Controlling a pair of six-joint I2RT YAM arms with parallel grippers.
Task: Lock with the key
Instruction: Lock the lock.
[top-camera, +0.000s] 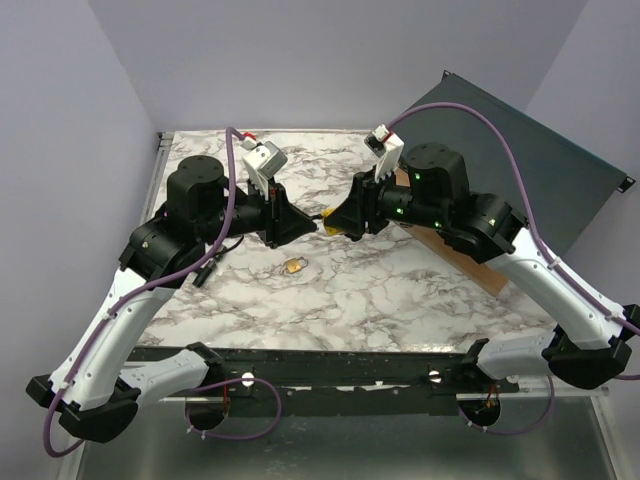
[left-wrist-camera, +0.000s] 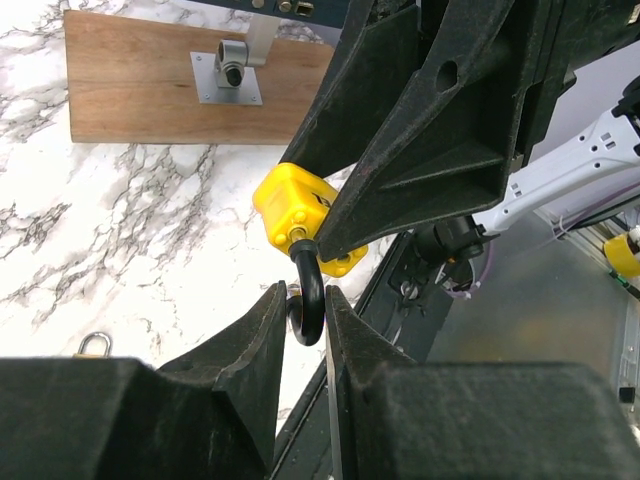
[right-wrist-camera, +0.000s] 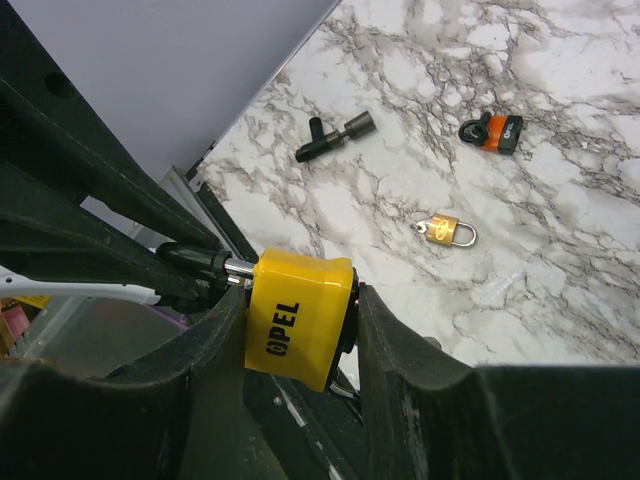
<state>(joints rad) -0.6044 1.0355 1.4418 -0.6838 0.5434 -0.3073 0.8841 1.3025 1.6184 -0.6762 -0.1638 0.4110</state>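
The yellow padlock (right-wrist-camera: 298, 318) hung above the marble table (top-camera: 400, 290), its body clamped in my right gripper (top-camera: 335, 222); its black shackle (left-wrist-camera: 310, 285) pointed straight at the left gripper (top-camera: 300, 226), which stood slightly open around that loop; so the lock's long axis ran gripper to gripper; I could not pick out the key.

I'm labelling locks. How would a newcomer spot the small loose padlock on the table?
On the marble table, look toward the near edge from where the left gripper and right gripper meet. The brass padlock lies alone; unlike the yellow padlock the right gripper holds in the air, it is smaller and untouched.
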